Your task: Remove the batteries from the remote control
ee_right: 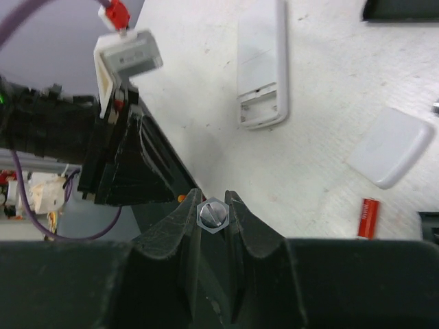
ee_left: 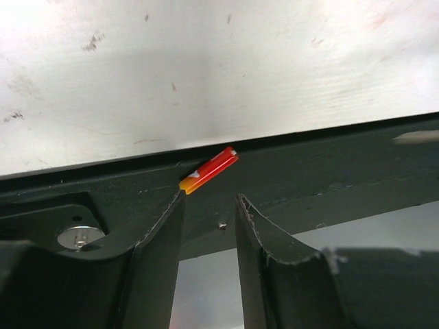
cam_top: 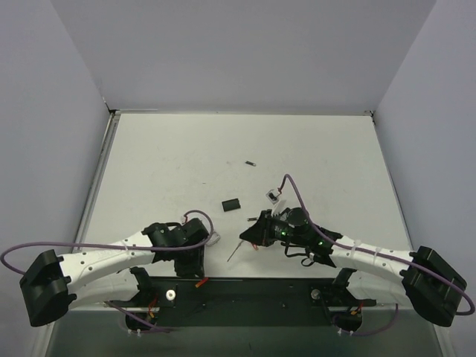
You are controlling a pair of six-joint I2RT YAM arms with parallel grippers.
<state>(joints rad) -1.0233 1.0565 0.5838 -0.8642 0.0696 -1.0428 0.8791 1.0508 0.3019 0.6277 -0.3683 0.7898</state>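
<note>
From above, the left gripper (cam_top: 195, 269) hangs over the dark metal base rail (cam_top: 253, 286) at the near edge of the white table (cam_top: 186, 149). A small red cylindrical battery (cam_top: 201, 282) lies on the rail just beside its tips. The right gripper (cam_top: 245, 236) points left, low over the table, and a small black rectangular cover (cam_top: 231, 204) lies apart from it.

In the left wrist view, the fingers (ee_left: 161, 247) stand apart and grasp nothing. The battery (ee_left: 209, 170), yellow-gold at one end, rests tilted on the rail just past them.

In the right wrist view, the fingers (ee_right: 182, 226) are drawn together. The silver hexagonal end of a thin screwdriver shows between the tips, and I cannot tell whether it is gripped. A second battery (ee_right: 370, 217), also red, lies on the table near a flat white cover (ee_right: 391, 146). A short white remote (ee_right: 262, 65) lies with its recess open. I cannot pick out the long black remote with certainty.
</note>
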